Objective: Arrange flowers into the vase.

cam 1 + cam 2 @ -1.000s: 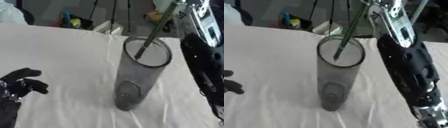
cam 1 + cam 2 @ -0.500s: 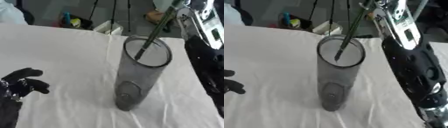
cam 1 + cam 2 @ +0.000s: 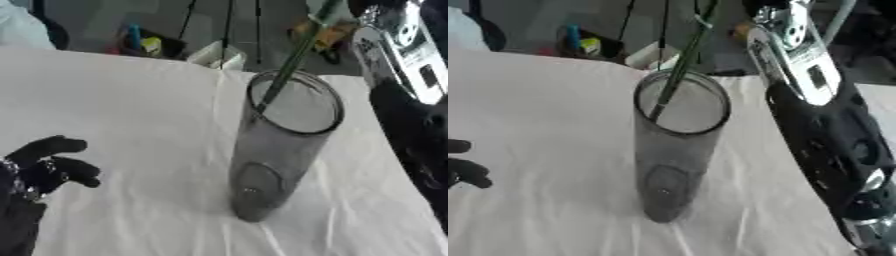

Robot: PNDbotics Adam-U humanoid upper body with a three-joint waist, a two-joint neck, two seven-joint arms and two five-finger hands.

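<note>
A tall clear grey vase (image 3: pixel 276 155) stands upright on the white tablecloth (image 3: pixel 131 110). A green flower stem (image 3: pixel 293 60) slants down from the top edge, and its lower tip is just inside the vase's mouth, against the left rim. My right arm (image 3: pixel 820 115) comes down the right side. Only a dark bit of the right hand (image 3: pixel 761 7) shows at the top edge, beside the stem. My black left hand (image 3: pixel 45 166) rests at the lower left, fingers relaxed and holding nothing, well away from the vase.
Beyond the table's far edge lie dark tripod legs (image 3: pixel 229 22), a white box (image 3: pixel 217 54) and small coloured items (image 3: pixel 140 44). White cloth stretches between the left hand and the vase.
The top of the stem has shifted a little to the left, so it stands steeper. Its tip stays inside the vase mouth. The left hand has not moved.
</note>
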